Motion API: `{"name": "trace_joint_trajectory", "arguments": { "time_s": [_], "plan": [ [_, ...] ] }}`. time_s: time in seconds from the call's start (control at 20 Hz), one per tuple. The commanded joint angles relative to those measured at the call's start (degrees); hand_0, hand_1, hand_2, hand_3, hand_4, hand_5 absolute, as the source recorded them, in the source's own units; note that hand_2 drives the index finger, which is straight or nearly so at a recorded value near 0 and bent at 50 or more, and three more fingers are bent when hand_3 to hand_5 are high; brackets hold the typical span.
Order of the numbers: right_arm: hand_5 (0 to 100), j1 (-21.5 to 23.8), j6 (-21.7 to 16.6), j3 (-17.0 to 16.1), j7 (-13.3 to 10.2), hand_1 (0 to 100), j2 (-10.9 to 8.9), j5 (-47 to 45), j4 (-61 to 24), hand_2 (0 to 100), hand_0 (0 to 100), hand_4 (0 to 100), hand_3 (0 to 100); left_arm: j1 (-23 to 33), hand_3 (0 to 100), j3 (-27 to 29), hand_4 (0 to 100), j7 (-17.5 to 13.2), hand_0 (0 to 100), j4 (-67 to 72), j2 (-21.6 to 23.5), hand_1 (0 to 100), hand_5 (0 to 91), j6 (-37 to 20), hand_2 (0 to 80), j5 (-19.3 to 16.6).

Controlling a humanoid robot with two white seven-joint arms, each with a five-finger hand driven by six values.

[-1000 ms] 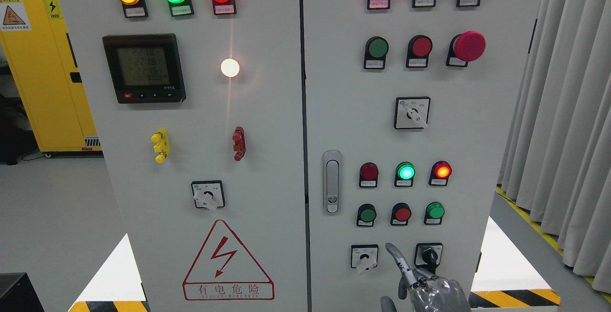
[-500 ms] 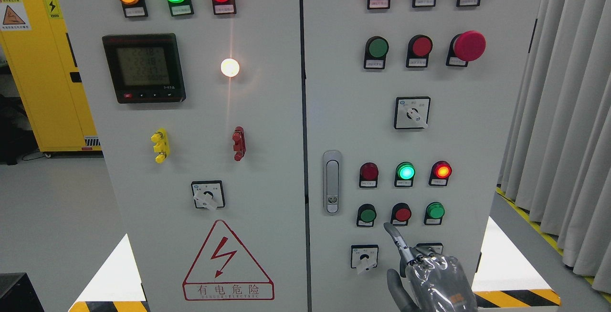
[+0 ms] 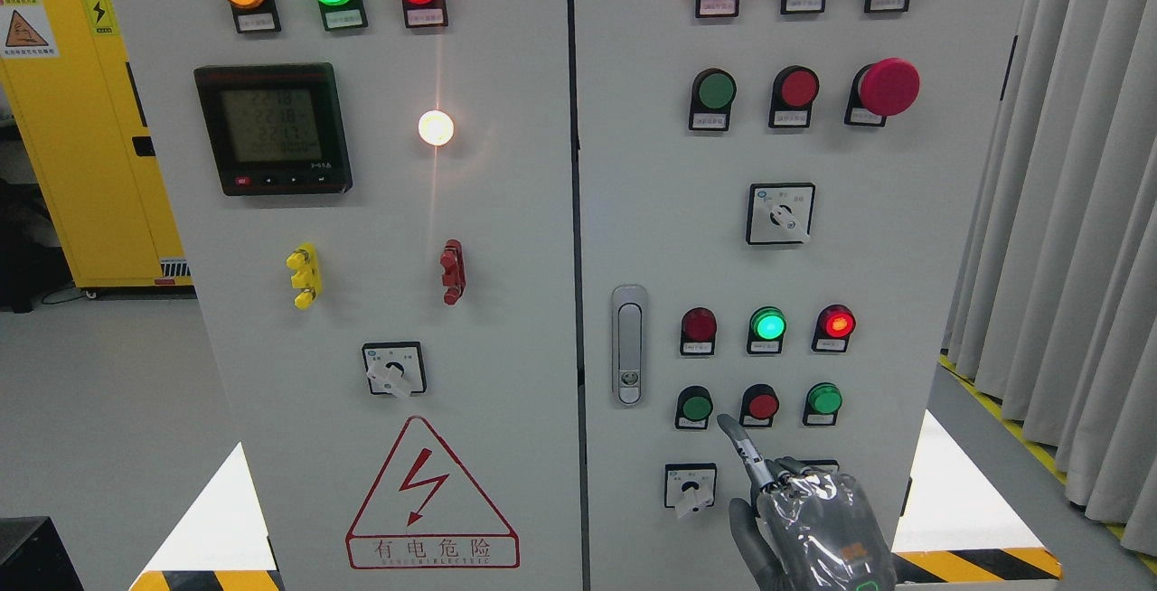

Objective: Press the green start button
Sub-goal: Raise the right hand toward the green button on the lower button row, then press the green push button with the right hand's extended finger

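Panel-mounted green button (image 3: 696,407) sits just up-left of clenched robot hand (image 3: 813,523), forefinger pointing.

Far up and left of the hand stands a yellow cabinet (image 3: 77,130) on a pale grey floor (image 3: 99,428). Right of the hand hang grey pleated curtains (image 3: 1062,239), with yellow-black hazard tape (image 3: 981,564) on the floor just beside it.

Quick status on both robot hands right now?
Left robot hand: not in view.
Right robot hand: holding nothing, fingers curled except the index finger, which points at the green button.
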Motion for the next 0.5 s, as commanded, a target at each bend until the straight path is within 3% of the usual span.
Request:
{"name": "trace_joint_trajectory", "arguments": {
  "time_s": [0.0,0.45],
  "plan": [
    [93,-0.53,-0.02,1.14,0.08,89,0.05,0.80,0.93,0,78,81,80,0.00,0,0.02,0,0.00,12,0.00,0.00,56,0.0,0.01,0.0,0.00],
    [94,-1.14,0.06,1.41,0.08,89,0.31,0.90,2.68,0,80,82,80,0.00,0,-0.07,0,0.00,12,0.00,0.00,56,0.0,0.01,0.0,0.00]
  ]
}}
